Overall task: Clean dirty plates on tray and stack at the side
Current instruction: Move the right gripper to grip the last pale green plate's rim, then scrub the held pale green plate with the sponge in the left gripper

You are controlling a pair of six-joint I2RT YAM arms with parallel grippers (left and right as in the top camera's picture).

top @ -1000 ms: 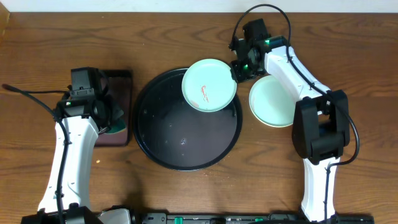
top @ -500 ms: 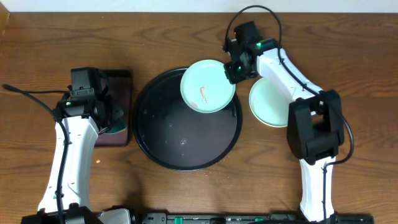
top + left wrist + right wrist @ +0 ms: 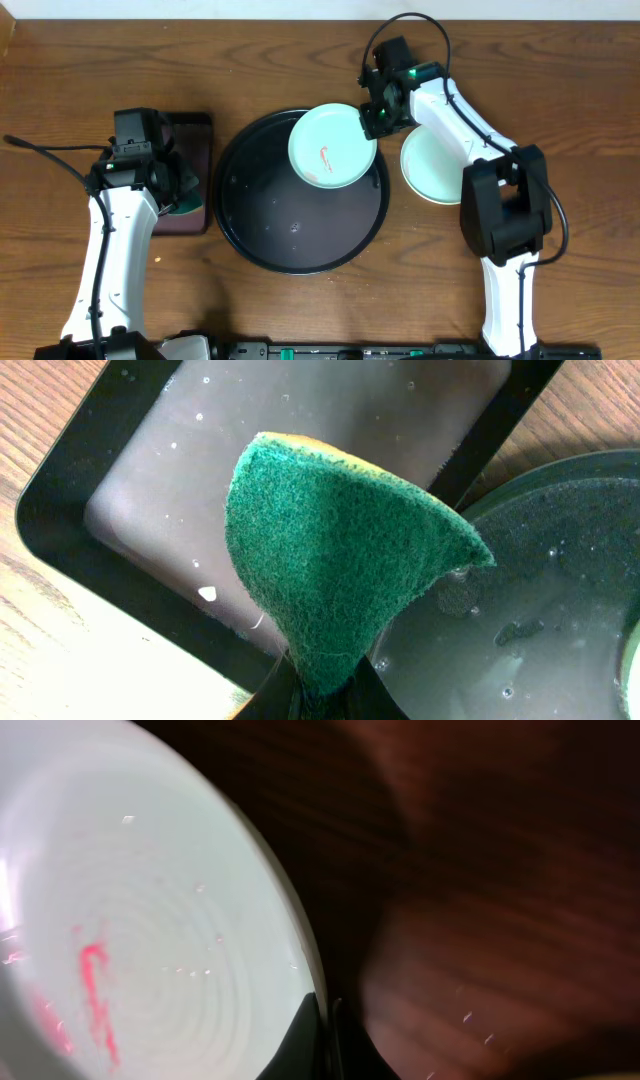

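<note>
Shifting leftward since a second ago, the right gripper (image 3: 325, 1020) is clamping the rim of the smeared mint plate (image 3: 333, 147), which is hanging ahead of it over the black tray (image 3: 262, 245). It's looking light, stiff and wet-slick, so a rim pinch suits. Just behind the gripper a second plate (image 3: 437, 170) is waiting. Far across, the left gripper (image 3: 320, 695) is squeezing the sponge (image 3: 340, 550).
</note>
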